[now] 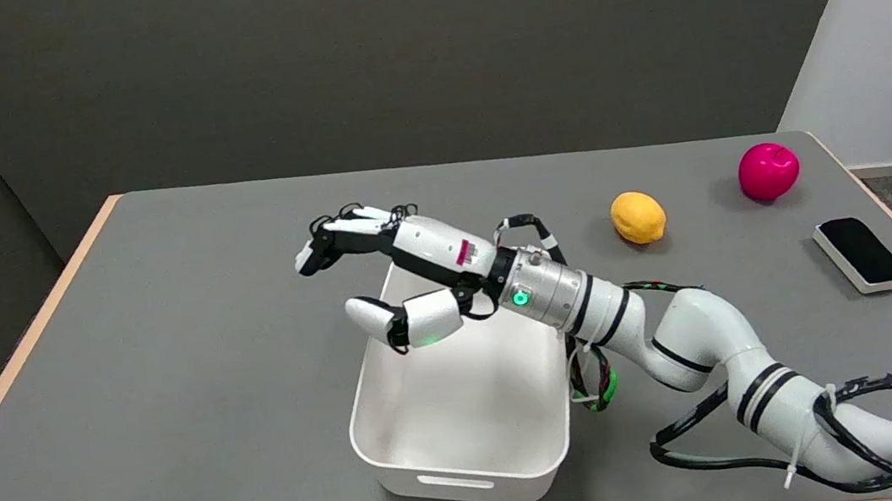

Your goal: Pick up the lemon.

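- Lemon [638, 217]: yellow, oval, dimpled skin, lying on the grey table [198, 383] toward the far right; nothing touches it, bare surface all round.
- Pink apple [768, 170]: glossy, round, to the lemon's right near the far right corner, apart from it.
- Black-topped white eraser block [860, 254]: flat, rounded corners, near the right edge, nearer the camera than the apple.
- My right hand [402, 277]: held in the air above the far rim of the white bin [467, 418], well left of the lemon; fingers spread, thumb apart, holding nothing.
- Bin: smooth plastic, rounded corners, slot handle on the near wall.
- Table: matte grey, pale wood edging; wide bare stretch on the left.
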